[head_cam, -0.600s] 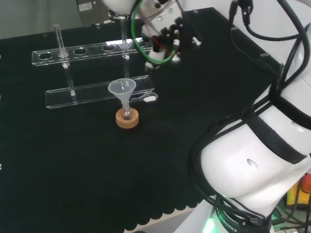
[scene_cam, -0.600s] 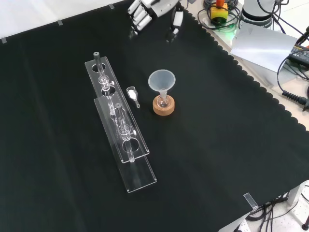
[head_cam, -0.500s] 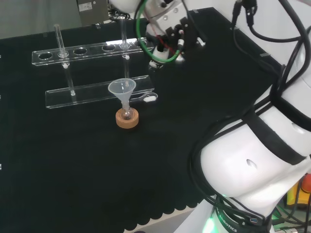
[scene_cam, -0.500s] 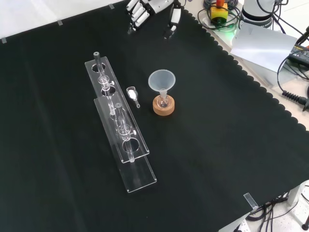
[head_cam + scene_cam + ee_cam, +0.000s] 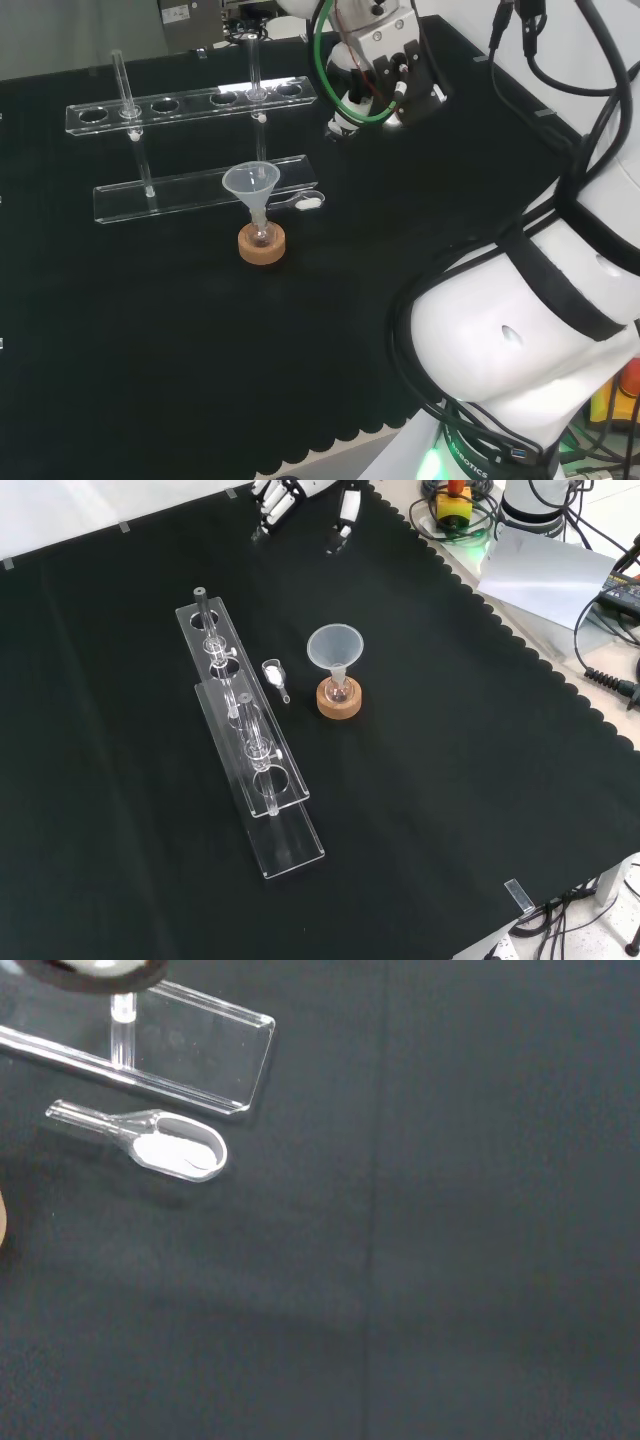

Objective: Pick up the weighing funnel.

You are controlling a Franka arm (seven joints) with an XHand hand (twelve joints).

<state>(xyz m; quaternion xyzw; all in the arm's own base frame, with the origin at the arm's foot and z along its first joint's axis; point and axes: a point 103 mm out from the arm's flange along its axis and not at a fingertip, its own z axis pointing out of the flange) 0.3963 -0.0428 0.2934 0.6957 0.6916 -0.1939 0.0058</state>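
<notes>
**Head view.** The hand (image 5: 385,70) hangs over the far right part of the tabletop (image 5: 150,350). Its fingers point down, straight and spread, with nothing between them. The weighing funnel (image 5: 307,203) lies on the black cloth just beside the right end of the clear rack (image 5: 190,102), well apart from the hand. The funnel (image 5: 251,183) stands mouth up, with its stem in a small flask on a cork ring (image 5: 262,246). The white arm (image 5: 520,330) hides the near right of the tabletop. The print on its base is too small to make out.

**Front view.** The hand (image 5: 300,490) is cut off by the top edge. Its fingers (image 5: 268,502) and thumb (image 5: 345,510) stand apart and hold nothing. The weighing funnel (image 5: 272,675) lies flat between the rack (image 5: 290,840) and the funnel (image 5: 335,645), touching neither. Its scoop looks white inside. The clear rack is hard to trace against the cloth.

**Wrist view.** The weighing funnel (image 5: 175,1147) lies alone on the cloth, and its scoop is whitish inside. It is close to a corner of the rack's base plate (image 5: 205,1055). A blurred pale shape (image 5: 90,966) at the picture's edge cannot be identified.
</notes>
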